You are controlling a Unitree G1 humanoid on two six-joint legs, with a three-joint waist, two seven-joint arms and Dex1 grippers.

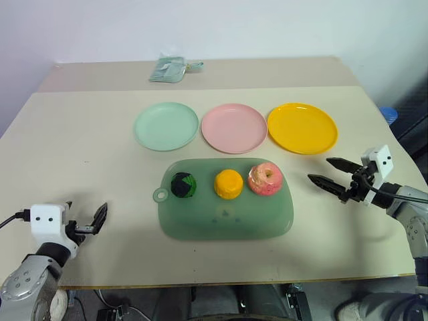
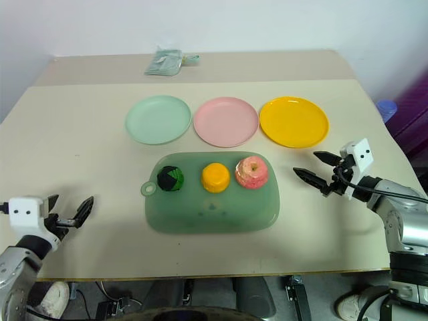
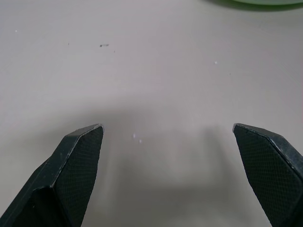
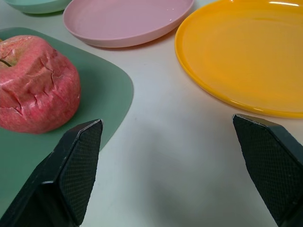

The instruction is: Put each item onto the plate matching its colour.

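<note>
The right gripper (image 1: 328, 171) hangs over the bare table (image 1: 80, 134) just to the right of the green board (image 1: 227, 217), its two black fingers spread wide with nothing between them, pointing toward the board's right end. In the right wrist view the same fingers (image 4: 75, 165) frame the gap between the board's corner and the yellow plate (image 4: 246, 52).

The left gripper (image 2: 69, 209) sits low over the table well to the left of the board, near the table's front edge; its fingers are also parted and empty, with only plain tabletop between them.

On the board lie all three items in a row: the dark green-and-black ball (image 1: 184, 185) nearest the board's loop handle (image 1: 160, 195), the orange-yellow fruit (image 1: 229, 184) in the middle, and the pink-red apple (image 1: 265, 178) at the right end, closest to the right gripper.

Beyond the board's far edge stand the three plates side by side, all bare: the mint green plate (image 1: 166, 126) behind the ball, the pink plate (image 1: 234, 128) behind the fruit, and the yellow plate to the right of that.

Far behind the plates, a crumpled pale green packet (image 1: 168, 69) lies near the table's back edge.
</note>
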